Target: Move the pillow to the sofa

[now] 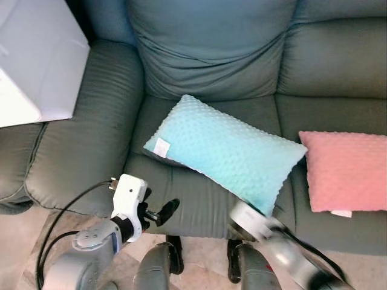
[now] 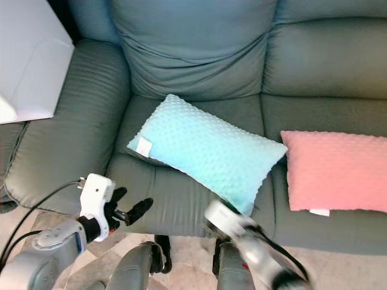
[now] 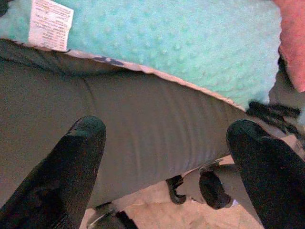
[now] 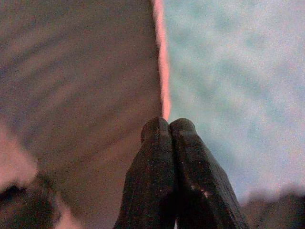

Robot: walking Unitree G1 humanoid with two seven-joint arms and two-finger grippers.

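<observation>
The grey-green sofa (image 1: 199, 187) spans the frame, and the turquoise pillow (image 1: 227, 151) lies slantwise on its left seat cushion, with a pink pillow (image 1: 347, 169) just beside it at the right edge and a white box (image 1: 36, 57) in the upper left. Lower left, the left gripper (image 1: 158, 212) hovers at the seat's front edge, fingers spread wide and empty. Lower centre, the blurred right gripper (image 4: 169, 125) sits under the turquoise pillow's near corner, fingers pressed together, seemingly holding nothing.

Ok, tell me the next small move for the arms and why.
Probably draw both arms back and finish. The bumpy turquoise pillow already lies on the grey-green sofa seat beside the bumpy pink pillow. The left pincer is open and holds nothing; the right pincer is shut by the turquoise pillow's edge.
</observation>
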